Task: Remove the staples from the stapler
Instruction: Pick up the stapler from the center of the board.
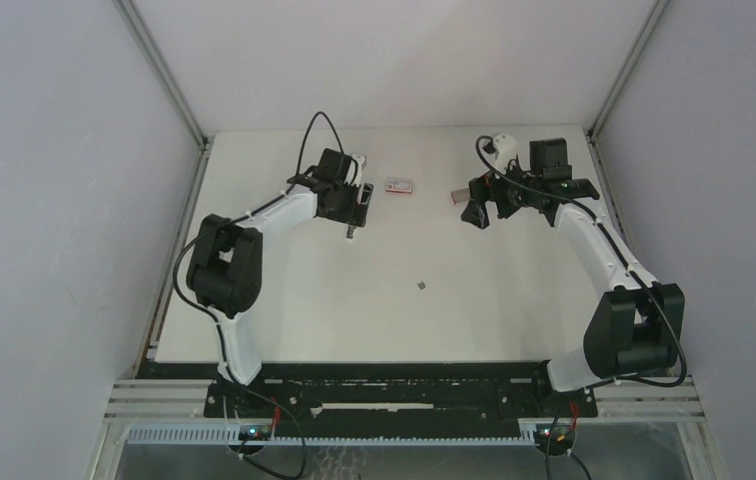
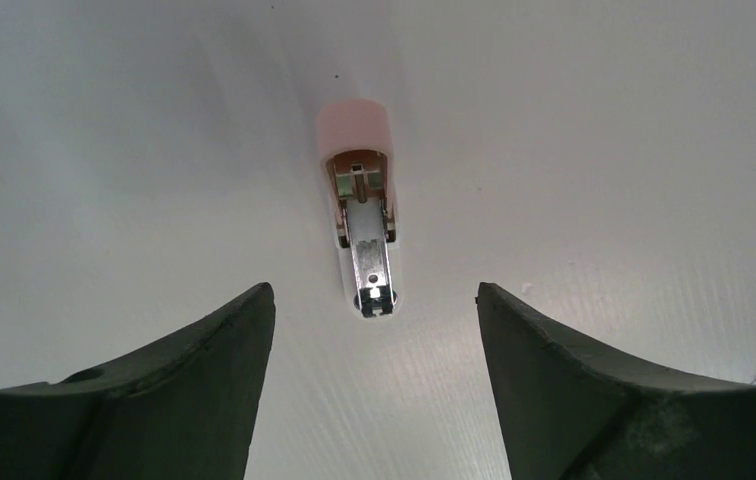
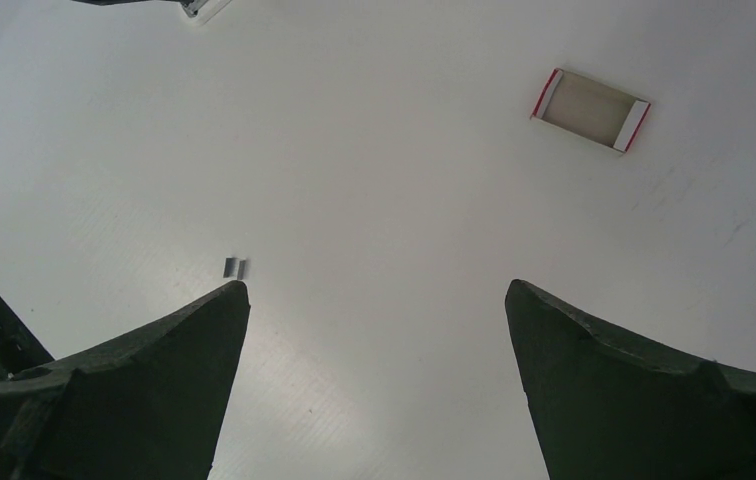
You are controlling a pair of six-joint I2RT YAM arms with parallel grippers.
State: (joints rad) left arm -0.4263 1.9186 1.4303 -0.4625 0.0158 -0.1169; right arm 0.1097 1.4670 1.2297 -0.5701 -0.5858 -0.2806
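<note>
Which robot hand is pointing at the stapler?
The left gripper: the stapler lies just ahead of its open jaws. The right gripper faces loose staples and the red-and-white box instead.

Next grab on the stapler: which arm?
Left, most likely. The stapler lies centred just ahead of the open left gripper. The open right gripper points elsewhere, toward the staples and the box.
</note>
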